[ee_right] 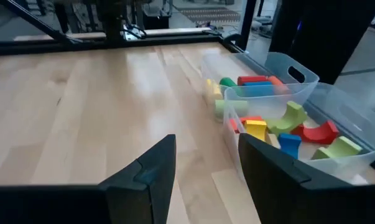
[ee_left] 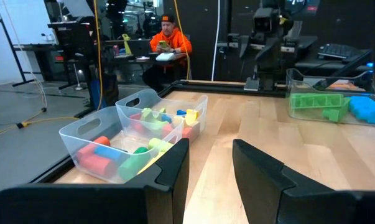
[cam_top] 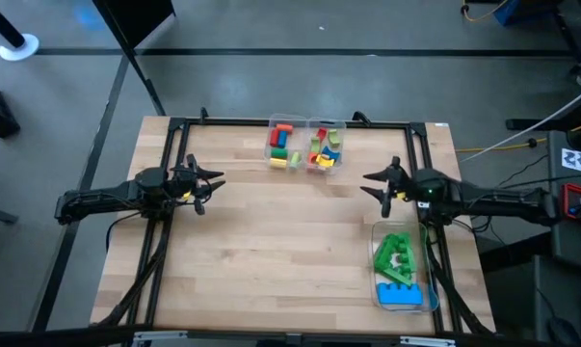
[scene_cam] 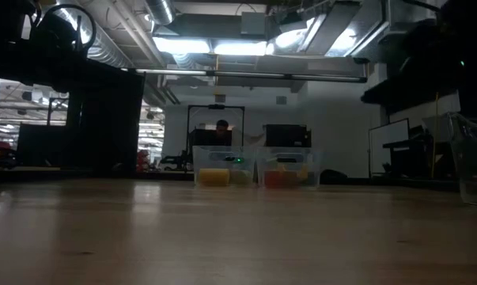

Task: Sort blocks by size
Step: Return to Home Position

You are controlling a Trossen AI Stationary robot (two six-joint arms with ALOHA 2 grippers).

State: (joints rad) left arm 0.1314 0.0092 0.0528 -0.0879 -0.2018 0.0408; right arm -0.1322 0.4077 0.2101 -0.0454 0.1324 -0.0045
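Small red, yellow, green and blue blocks (cam_top: 282, 145) fill one clear tub at the table's far middle. More of them (cam_top: 325, 146) lie in a second tub beside it. Long green bricks (cam_top: 396, 253) and a blue brick (cam_top: 403, 294) lie in a clear tub (cam_top: 427, 275) at the near right. My left gripper (cam_top: 213, 181) hovers open at the table's left, fingers (ee_left: 175, 168) apart with nothing between them. My right gripper (cam_top: 372, 183) hovers open at the right, near the small-block tubs (ee_right: 280, 93), also with nothing between its fingers.
A dark frame (cam_top: 300, 122) runs along the table's far and side edges. Bare wood (cam_top: 280, 241) spreads between the two arms and toward the near edge. A person in an orange top (ee_left: 168, 43) sits beyond the table.
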